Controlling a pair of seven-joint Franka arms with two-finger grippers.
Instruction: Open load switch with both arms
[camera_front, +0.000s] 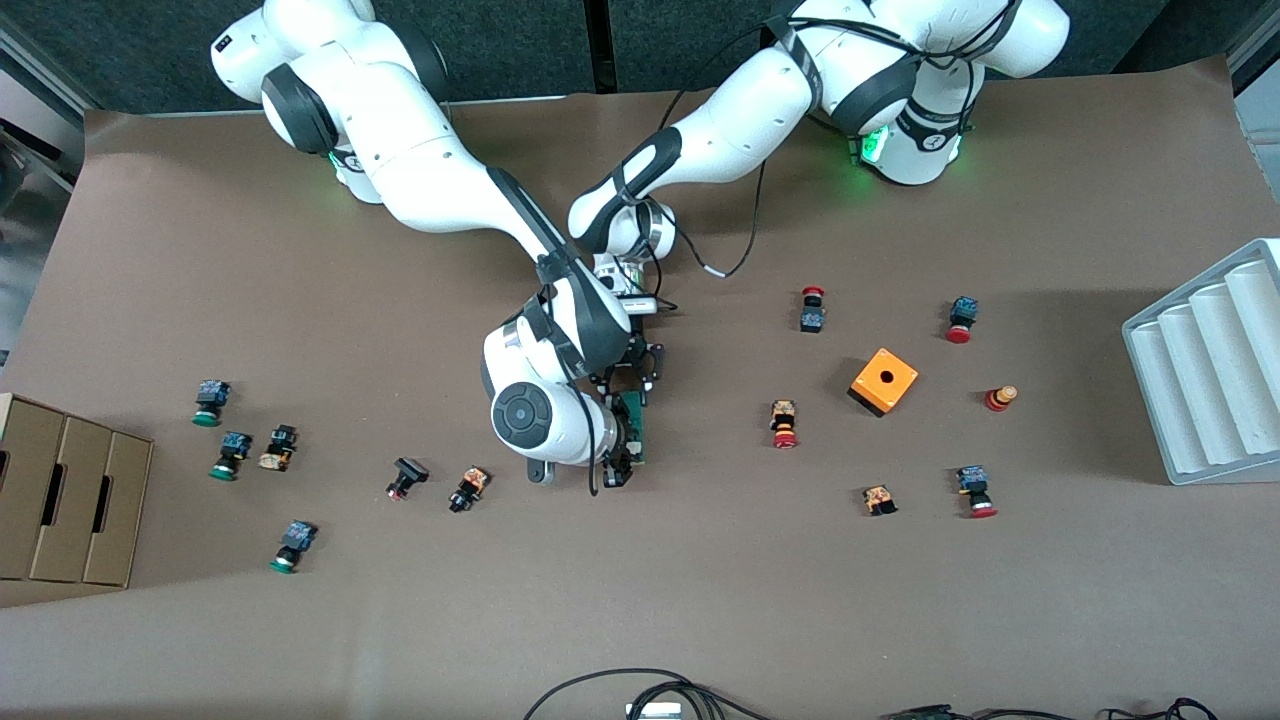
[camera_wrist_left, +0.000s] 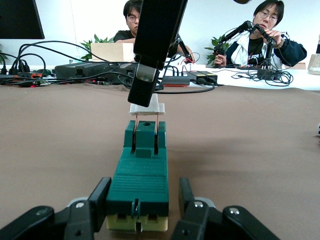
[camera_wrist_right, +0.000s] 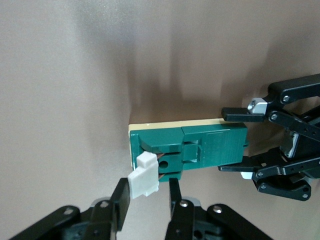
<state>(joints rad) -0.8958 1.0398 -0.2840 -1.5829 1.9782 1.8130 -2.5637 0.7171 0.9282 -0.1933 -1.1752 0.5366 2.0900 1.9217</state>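
Observation:
The dark-green load switch (camera_front: 634, 425) lies flat mid-table. In the left wrist view the load switch (camera_wrist_left: 140, 175) sits between my left gripper's (camera_wrist_left: 142, 195) fingers, which are part open around the end away from its white piece. My left gripper (camera_front: 630, 392) reaches it from the arms' side. The white end piece (camera_wrist_right: 144, 179) stands tilted out of the body on two copper blades. My right gripper (camera_wrist_right: 147, 197) is open around it: the piece touches one finger (camera_wrist_right: 120, 200), with a gap to the other. My right gripper (camera_front: 625, 462) hangs over the switch end nearer the front camera.
An orange cube (camera_front: 883, 381) with a hole and several red push buttons lie toward the left arm's end. Green and black push buttons (camera_front: 231, 452) lie toward the right arm's end, by a cardboard box (camera_front: 70, 490). A white ribbed tray (camera_front: 1210, 370) stands at the table edge.

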